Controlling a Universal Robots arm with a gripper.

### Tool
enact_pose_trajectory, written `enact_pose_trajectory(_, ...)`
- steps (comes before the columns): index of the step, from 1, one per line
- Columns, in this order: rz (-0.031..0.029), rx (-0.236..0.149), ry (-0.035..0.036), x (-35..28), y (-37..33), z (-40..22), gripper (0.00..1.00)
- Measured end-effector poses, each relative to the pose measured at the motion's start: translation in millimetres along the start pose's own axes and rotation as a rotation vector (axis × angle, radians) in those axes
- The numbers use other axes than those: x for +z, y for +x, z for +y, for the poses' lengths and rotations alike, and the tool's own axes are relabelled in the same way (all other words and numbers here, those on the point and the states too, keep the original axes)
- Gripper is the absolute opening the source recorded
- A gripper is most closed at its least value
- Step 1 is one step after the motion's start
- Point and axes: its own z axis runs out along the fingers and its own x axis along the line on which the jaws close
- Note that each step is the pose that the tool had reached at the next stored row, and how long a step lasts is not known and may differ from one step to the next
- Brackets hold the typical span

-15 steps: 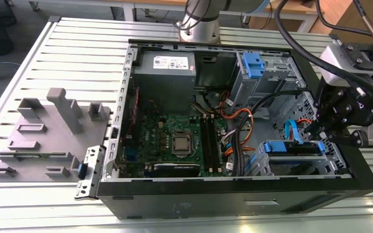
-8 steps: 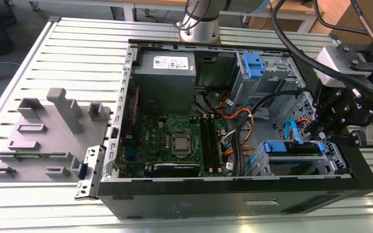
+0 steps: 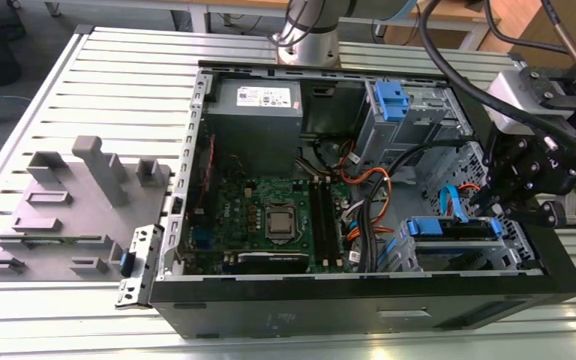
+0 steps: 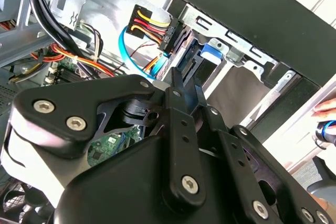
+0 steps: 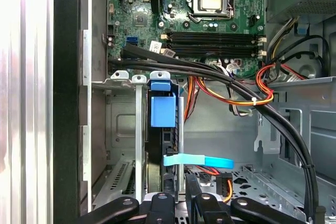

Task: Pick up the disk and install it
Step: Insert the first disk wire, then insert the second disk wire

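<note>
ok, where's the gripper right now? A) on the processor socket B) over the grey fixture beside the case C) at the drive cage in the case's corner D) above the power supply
C: in the exterior view the gripper hangs at the drive cage, right by the disk.

Open computer case [image 3: 368, 300], motherboard [image 3: 268, 217], grey fixture [image 3: 68, 202]
</note>
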Motion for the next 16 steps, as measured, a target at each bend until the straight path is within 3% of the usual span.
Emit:
enact_pose_trajectory(11, 0.0001, 0.0, 0.0, -1.7, -0.2, 0.0, 0.24)
enact_pose_trajectory(16, 0.0, 0.0, 0.0, -1.4, -3.6, 0.1, 0.24)
